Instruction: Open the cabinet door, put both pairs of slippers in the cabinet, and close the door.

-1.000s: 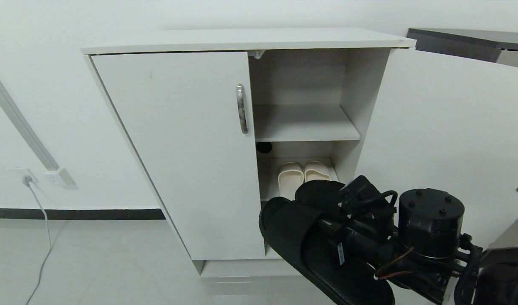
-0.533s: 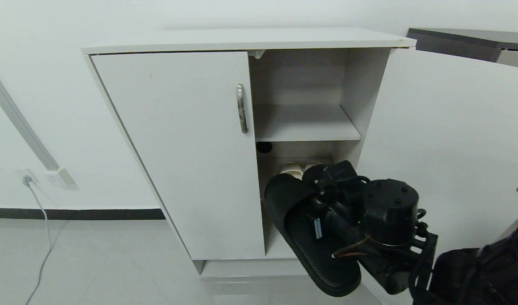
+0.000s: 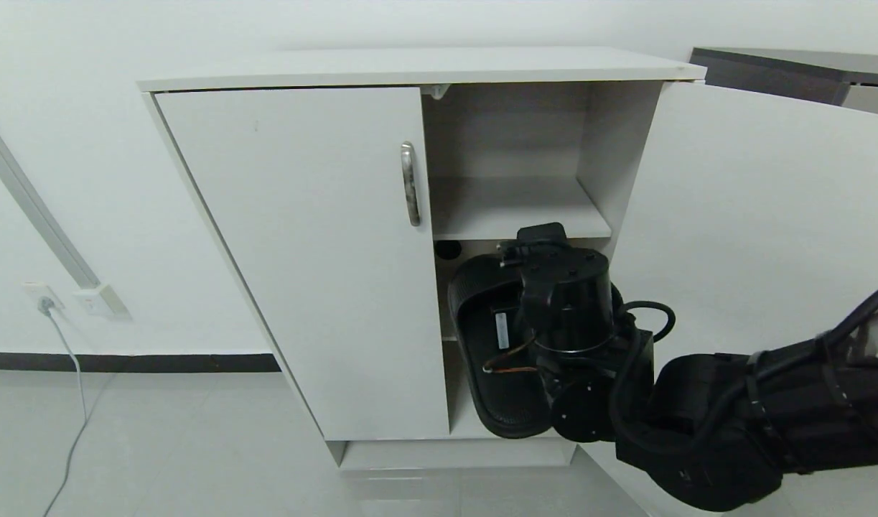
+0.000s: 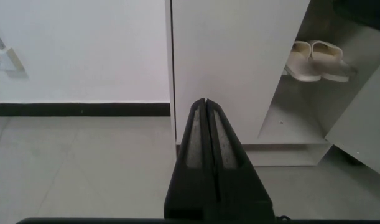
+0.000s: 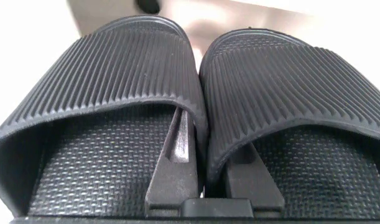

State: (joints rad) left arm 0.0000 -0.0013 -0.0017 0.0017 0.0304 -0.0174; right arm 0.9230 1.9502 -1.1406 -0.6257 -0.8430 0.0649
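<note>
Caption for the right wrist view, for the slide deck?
Right end effector pinching the black slippers together by their adjoining inner sides.

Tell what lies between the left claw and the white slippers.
In the left wrist view, between the left claw and the white slippers lies only the closed door.

I see black slippers (image 5: 140,81) with ribbed straps and dimpled footbeds, cream slippers (image 4: 317,59), a white cabinet (image 3: 302,251), pale grey floor (image 4: 84,168).

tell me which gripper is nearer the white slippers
Right. The right gripper, holding the black slippers, is at the cabinet opening near the white slippers; the left gripper hangs outside.
</note>
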